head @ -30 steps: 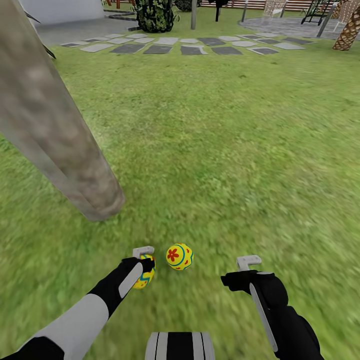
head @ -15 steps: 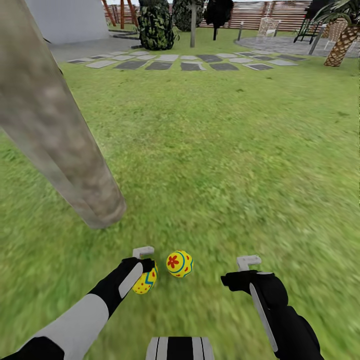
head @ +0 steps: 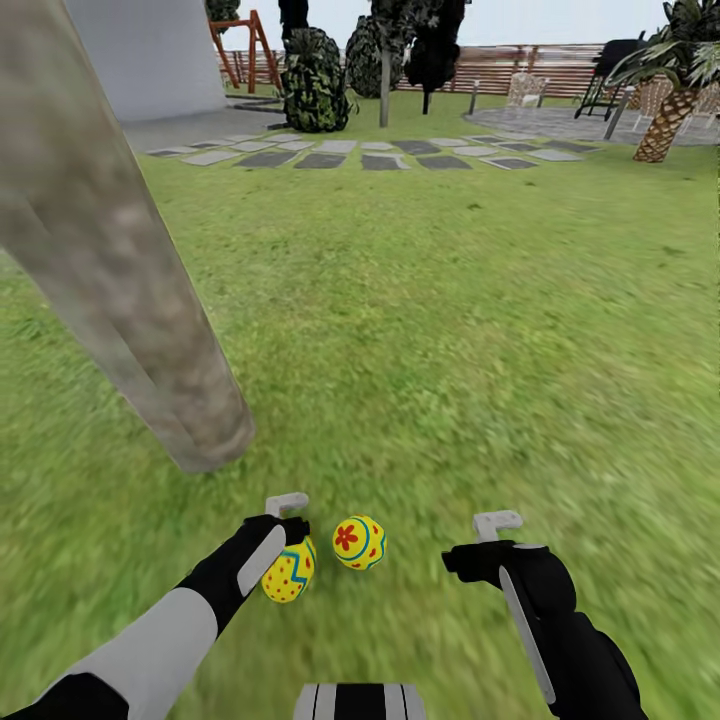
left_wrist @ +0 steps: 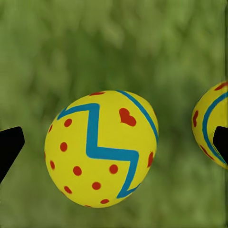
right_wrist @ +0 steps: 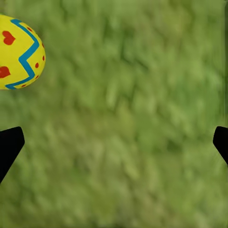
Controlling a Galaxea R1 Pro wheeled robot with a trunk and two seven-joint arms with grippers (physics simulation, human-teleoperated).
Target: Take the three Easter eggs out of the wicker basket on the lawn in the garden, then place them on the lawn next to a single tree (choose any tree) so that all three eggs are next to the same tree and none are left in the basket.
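Two of the three Easter eggs lie on the lawn near the foot of the tree. The first egg sits just below the left fingers, which stand well apart with the egg loose in the gap between them, touching neither. Its long axis is tilted, narrower end up toward the fingers, the blue zigzag running around its girth. The second egg lies just beside the first, between the two arms, its red flower mark facing up; which way its long axis runs cannot be told. The right fingers are spread wide over bare grass. No writing shows on either egg.
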